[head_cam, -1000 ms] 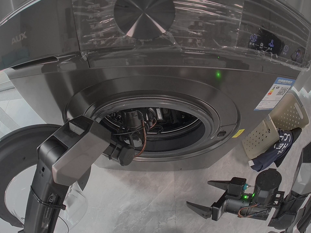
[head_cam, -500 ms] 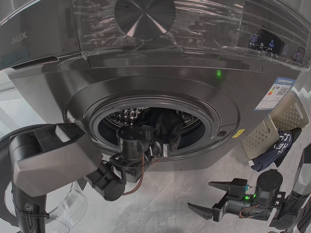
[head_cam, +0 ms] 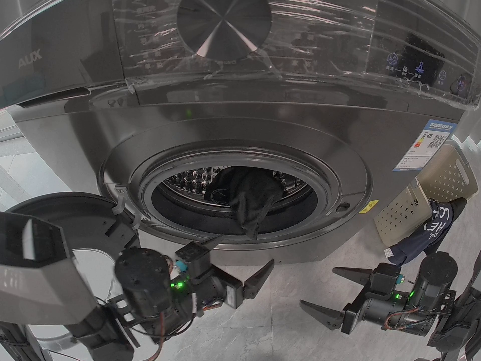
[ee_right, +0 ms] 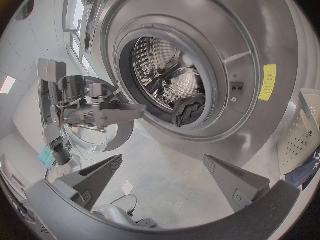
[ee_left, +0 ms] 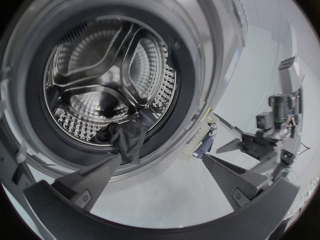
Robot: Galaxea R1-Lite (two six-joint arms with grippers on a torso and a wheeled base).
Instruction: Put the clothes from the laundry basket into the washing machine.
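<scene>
Right of the washer (head_cam: pixel 240 121), the basket's (head_cam: pixel 447 177) inside is hidden and a navy shirt (head_cam: pixel 435 228) covers its lower edge; the black cloth's (head_cam: pixel 250 196) far end is lost inside the washer.

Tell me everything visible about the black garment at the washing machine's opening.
The black garment looks like soft, matte cloth, crumpled into a loose heap with deep folds. It lies at the front of the perforated steel drum, partly inside it. One flap drapes outward over the dark door seal and hangs down toward the lower rim of the opening. Nothing grips it.
</scene>
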